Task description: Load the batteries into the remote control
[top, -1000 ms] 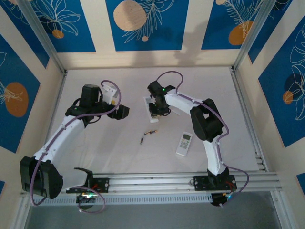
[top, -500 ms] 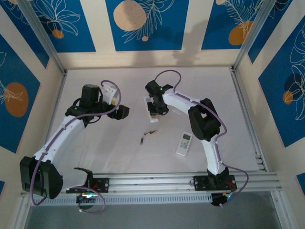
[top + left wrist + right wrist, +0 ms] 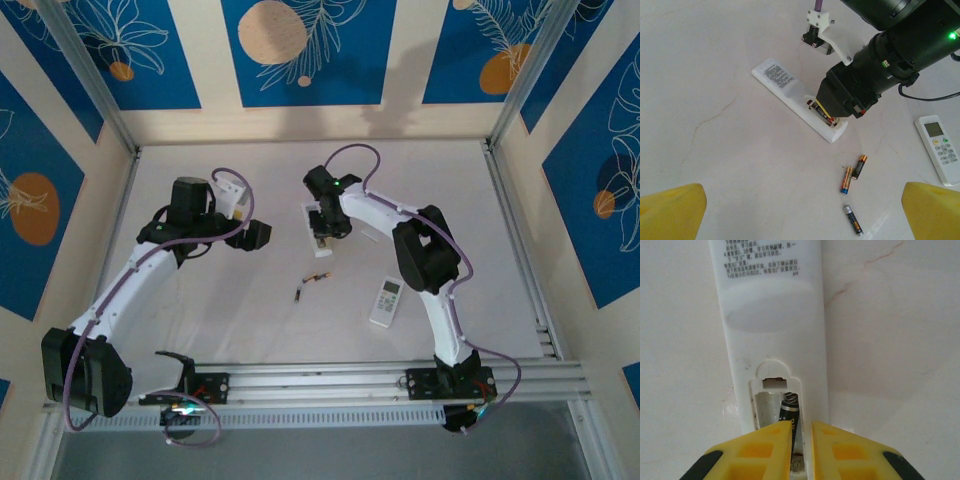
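A second remote (image 3: 940, 150) lies face up, well apart from the open remote (image 3: 790, 92). Three loose batteries (image 3: 846, 180) lie near the open remote's bay end. Your right gripper (image 3: 801, 431) sits over that bay, jaws slightly open and empty, a battery (image 3: 790, 410) lying in the bay. Your left gripper (image 3: 801, 212) is spread wide, empty. The fingers hide the battery's lower end.

Right arm (image 3: 380, 212): shifted slightly to the left and away from the bases.
Right elbow (image 3: 425, 255): drawn leftward with it.
Right pincer (image 3: 801, 431): moved slightly left, nothing between the fingers.
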### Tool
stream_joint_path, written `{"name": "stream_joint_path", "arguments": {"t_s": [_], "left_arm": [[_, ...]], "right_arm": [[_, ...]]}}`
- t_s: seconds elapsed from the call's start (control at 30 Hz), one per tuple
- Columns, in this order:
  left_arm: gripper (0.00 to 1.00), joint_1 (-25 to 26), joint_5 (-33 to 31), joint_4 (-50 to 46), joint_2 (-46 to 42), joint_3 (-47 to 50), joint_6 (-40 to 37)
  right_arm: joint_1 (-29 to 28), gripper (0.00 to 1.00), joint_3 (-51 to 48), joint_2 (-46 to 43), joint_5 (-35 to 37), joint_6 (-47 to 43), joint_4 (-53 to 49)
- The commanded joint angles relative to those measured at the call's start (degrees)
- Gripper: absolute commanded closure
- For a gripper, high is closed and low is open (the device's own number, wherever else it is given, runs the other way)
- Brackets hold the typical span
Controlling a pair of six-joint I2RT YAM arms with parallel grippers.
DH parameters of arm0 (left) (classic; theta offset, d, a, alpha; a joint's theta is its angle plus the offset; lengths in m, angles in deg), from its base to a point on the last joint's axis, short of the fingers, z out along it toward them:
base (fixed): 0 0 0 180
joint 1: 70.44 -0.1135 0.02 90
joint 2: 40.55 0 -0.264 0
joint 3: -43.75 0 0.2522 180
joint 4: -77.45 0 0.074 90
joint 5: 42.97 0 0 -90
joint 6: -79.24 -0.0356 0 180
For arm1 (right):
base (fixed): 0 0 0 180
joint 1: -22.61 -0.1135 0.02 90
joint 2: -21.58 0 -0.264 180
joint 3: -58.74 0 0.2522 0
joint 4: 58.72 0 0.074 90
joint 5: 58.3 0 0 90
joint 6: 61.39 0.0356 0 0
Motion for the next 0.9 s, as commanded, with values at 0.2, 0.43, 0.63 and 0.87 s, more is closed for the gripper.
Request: {"name": "stream_joint_path", "arguments": {"t_s": [0.2, 0.43, 0.63, 0.87], "left_arm": [[0.00, 0.6, -0.1, 0.0, -0.4, -1.0, -1.2], [0.00, 0.6, -0.3, 0.0, -0.4, -1.0, -1.2], [0.00, 0.7, 0.0, 0.0, -0.3, -1.0, -1.0], [0.00, 0.6, -0.1, 0.1, -0.3, -1.0, -1.0]], "right_arm": [[-0.5, 0.79, 1.1, -2.2, -0.5, 1.7, -1.4], [-1.8, 0.78, -0.4, -4.0, -0.8, 1.5, -2.0], [-1.9, 0.76, -4.7, -7.6, -1.6, 2.4, -1.0], [-2.6, 0.74, -6.4, -7.2, -2.9, 3.4, 0.3]]}}
